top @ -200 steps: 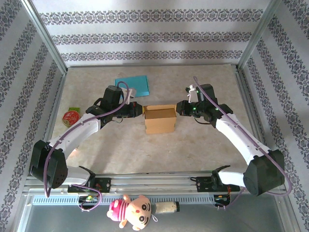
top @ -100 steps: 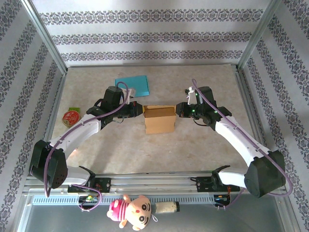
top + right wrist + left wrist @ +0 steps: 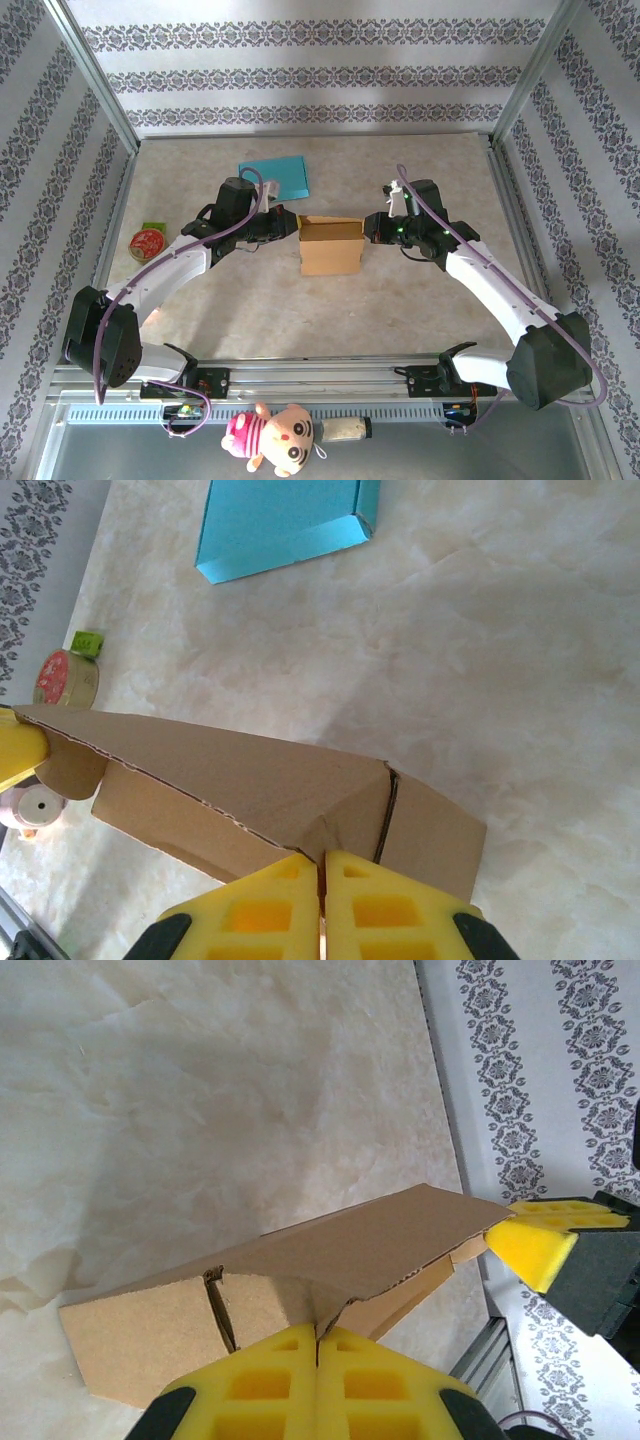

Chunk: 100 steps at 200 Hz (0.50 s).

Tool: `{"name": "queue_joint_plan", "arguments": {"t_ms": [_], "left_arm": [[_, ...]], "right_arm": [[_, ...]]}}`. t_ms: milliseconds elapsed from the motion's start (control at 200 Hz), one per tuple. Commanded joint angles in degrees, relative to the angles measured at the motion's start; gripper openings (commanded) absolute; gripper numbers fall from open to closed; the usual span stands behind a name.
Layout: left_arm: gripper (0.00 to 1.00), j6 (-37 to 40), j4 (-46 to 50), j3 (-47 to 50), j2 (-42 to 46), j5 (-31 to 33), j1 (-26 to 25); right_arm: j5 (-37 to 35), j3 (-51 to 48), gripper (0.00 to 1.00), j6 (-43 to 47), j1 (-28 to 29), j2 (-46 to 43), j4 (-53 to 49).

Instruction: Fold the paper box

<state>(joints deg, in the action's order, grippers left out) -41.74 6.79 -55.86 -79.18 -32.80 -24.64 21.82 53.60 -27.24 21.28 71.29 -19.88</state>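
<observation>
My left pincer (image 3: 285, 225) is closed, its yellow pads pressed together with no gap. Its tip sits right at the left end of the box (image 3: 331, 246). In the left wrist view the pads meet just under a corner crease, and I cannot tell whether a sliver of card is nipped between them or they only push against it.

The box stands in the middle of the desk (image 3: 250, 310), between my two arms. Its long top flap (image 3: 370, 1235) slants over the opening and does not lie flat.

I judge it to be thin brown card: very light, stiff across each panel, and willing to bend only along the scored creases. On this smooth desk it would probably slide at a one-sided push, so it wants bracing from both ends. A hard squeeze on a wall would dent it. The best hold is on a flap's free edge near the corner, where it hinges easily.

My right pincer (image 3: 372, 226) is closed too, pads together, at the right end of the box, again just below a corner crease. I cannot tell there either whether any card is caught.
</observation>
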Motion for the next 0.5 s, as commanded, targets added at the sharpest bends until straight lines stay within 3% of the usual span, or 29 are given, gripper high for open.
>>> {"name": "queue_joint_plan", "arguments": {"t_ms": [0, 295, 495], "left_arm": [[0.02, -1.3, -1.6, -0.2, -0.5, -1.7, -1.0], [0.02, 2.7, 3.7, 1.5, -0.7, 3.2, -1.0], [0.01, 2.9, 3.9, 3.1, -0.5, 3.3, -1.0]], "right_arm": [[-1.0, -1.7, 0.08, -0.5, 1.1, 0.6, -6.9], [-0.8, -1.4, 0.08, -0.5, 1.0, 0.8, -6.9], [-0.7, -1.1, 0.08, -0.3, 1.2, 1.1, -6.9]]}}
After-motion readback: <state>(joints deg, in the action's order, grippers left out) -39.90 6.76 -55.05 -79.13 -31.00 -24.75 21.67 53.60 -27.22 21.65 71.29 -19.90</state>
